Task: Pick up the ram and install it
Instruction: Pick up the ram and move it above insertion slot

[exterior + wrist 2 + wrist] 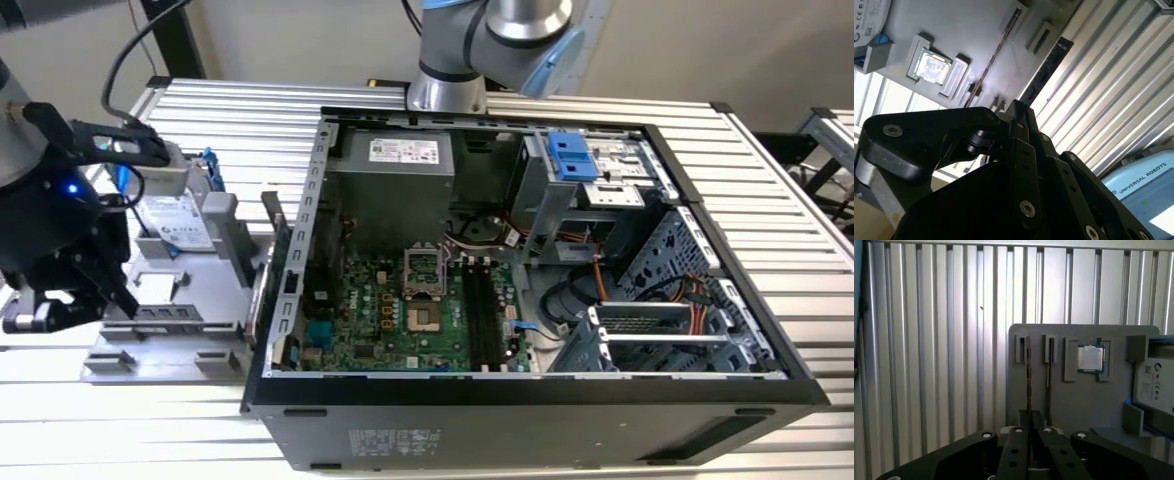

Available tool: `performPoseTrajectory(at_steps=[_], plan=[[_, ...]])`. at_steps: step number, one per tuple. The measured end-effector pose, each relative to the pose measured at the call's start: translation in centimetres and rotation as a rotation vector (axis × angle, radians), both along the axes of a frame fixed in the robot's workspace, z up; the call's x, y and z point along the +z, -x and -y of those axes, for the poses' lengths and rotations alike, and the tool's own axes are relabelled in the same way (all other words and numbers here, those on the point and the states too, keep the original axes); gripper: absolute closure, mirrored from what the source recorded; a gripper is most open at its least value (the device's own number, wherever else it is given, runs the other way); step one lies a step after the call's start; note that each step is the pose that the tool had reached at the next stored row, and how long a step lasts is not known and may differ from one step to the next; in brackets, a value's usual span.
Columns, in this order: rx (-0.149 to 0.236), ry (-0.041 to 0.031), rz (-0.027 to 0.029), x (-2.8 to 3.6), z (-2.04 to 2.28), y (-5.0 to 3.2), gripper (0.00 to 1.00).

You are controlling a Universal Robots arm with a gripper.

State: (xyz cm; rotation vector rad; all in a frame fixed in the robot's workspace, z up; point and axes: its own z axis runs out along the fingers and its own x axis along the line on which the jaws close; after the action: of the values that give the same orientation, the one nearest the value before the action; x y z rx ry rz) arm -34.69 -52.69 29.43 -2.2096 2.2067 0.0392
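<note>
In the second wrist view the ram [1046, 70] is a long, narrow dark stick with a row of chips, sticking out from between the fingers of my gripper [1016, 107]. It reaches past the edge of the grey parts tray [969, 30]. The first wrist view shows the ram [1028, 375] edge-on as a thin line running from my gripper [1029, 420] along a narrow tray slot. My gripper is shut on the ram. In the exterior view my gripper [67, 300] hangs over the tray [160, 350] at the exterior view's left. The long black motherboard slots [483, 320] lie in the open computer case.
The tray also carries a square processor [1090, 359] and a silver hard drive [174, 222] in a blue frame. The open computer case [534, 400] stands on the slatted metal table [774, 170], its left wall close to the tray. The arm's base [447, 90] stands behind the case.
</note>
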Motion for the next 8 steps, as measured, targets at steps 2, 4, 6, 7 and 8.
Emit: performPoseTrajectory(at_steps=[2,4,6,7,8], plan=[[0.0,0.0001,-0.0001,0.93,0.0,0.0,1.0],[0.0,0.0002,-0.0002,1.83,0.0,0.01,1.0],[0.0,0.0001,-0.0001,2.74,0.0,0.01,1.0],[0.0,0.0001,-0.0001,3.19,0.0,0.01,1.0],[0.0,0.0001,-0.0001,3.66,0.0,0.01,1.0]])
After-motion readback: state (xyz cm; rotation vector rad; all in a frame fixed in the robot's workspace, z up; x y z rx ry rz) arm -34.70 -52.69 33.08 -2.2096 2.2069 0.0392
